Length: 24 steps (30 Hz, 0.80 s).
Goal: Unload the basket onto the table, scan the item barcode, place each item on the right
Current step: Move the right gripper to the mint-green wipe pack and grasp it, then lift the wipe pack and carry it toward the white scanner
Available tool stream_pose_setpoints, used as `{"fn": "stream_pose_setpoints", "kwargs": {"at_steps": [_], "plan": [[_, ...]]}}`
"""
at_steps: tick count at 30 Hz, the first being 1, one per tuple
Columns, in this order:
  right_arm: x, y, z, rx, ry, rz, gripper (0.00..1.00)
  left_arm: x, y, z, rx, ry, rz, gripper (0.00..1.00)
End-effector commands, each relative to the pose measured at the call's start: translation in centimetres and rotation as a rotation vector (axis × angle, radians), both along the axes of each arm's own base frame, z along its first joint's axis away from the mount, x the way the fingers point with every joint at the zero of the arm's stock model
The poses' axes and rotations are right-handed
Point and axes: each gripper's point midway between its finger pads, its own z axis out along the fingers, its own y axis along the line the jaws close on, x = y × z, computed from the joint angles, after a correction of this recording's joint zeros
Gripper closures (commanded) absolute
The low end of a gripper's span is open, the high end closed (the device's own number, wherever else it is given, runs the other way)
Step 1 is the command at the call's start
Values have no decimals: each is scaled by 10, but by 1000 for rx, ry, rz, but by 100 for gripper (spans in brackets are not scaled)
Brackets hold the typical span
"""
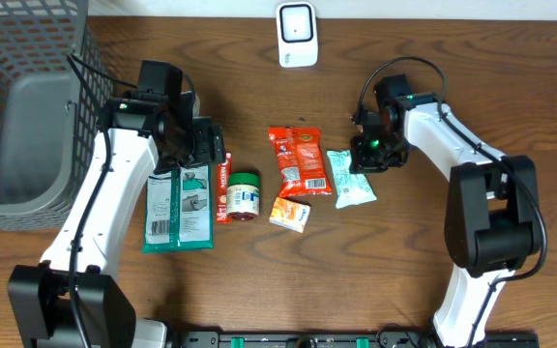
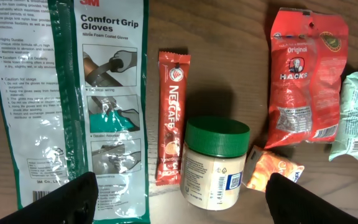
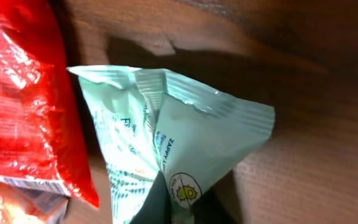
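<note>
A mint-green snack packet (image 1: 349,179) lies right of the middle of the table, and its middle is pinched in my right gripper (image 1: 370,155), which is shut. In the right wrist view the packet (image 3: 191,137) rises in a fold out of the dark fingers of that gripper (image 3: 182,208). A white barcode scanner (image 1: 296,35) stands at the back edge. My left gripper (image 1: 206,155) hangs open over the left group of items. Its fingers (image 2: 67,202) frame a green-lidded jar (image 2: 215,163) with a barcode facing up, and they hold nothing.
A gloves pack (image 1: 180,206), a red Nescafe stick (image 1: 224,184), the jar (image 1: 244,195), a red candy bag (image 1: 300,160) and a small orange packet (image 1: 290,214) lie in a row. A grey wire basket (image 1: 27,106) stands at the far left.
</note>
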Motion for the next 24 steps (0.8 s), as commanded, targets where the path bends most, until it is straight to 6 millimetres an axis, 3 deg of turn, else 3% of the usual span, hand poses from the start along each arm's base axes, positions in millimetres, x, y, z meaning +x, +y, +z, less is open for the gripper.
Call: {"fn": "stream_pose_setpoints", "kwargs": {"at_steps": [1,8,14,21,24], "plan": [[0,-4,15,-39,-47,19,99,1,0,4,0,-12,3,13],[15,-19,85,-137,-281,10,99,1,0,4,0,-12,3,13],[9,-22,120,-162,-365,-3,99,1,0,4,0,-12,3,14],[4,-11,157,-70,-442,2,99,1,0,4,0,-12,3,14],[0,-14,183,-92,-494,-2,99,1,0,4,0,-12,3,13]]}}
